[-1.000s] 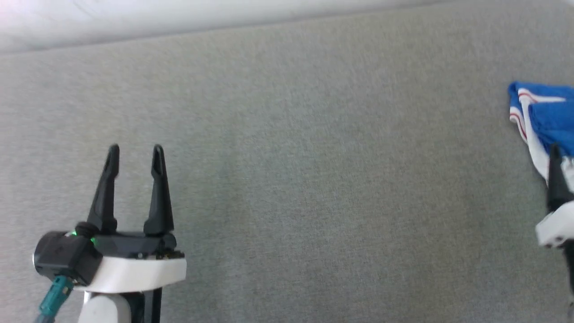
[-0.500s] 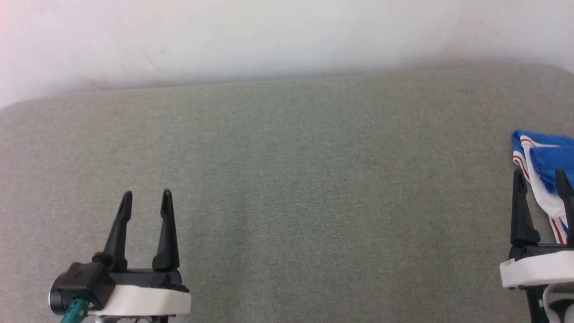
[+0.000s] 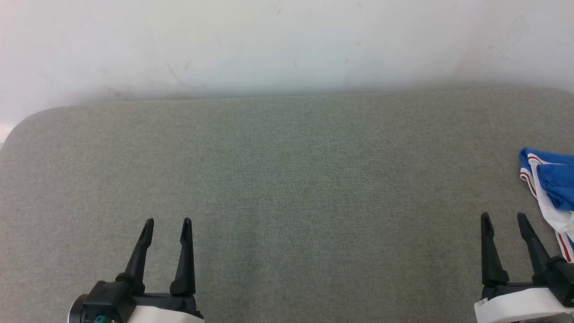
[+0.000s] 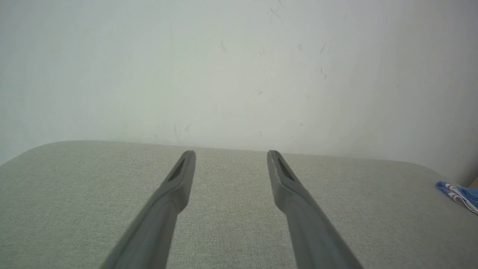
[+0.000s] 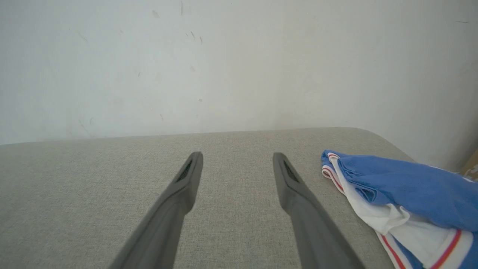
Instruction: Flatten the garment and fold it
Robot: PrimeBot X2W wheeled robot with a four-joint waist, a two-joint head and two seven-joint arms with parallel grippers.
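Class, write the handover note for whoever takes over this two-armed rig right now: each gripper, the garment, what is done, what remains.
Left gripper: open, holding nothing, over the grey-green fabric-covered surface.
Right gripper: open, holding nothing, just left of the royal-blue jersey garment with white fabric and red-and-white stripe trim; not touching it.
Garment: folded into a loose, layered bundle at the surface's right side, running out of the head view.
Done: the garment is folded and set aside.
Left: only to finish drawing the arms back and close the empty grippers.
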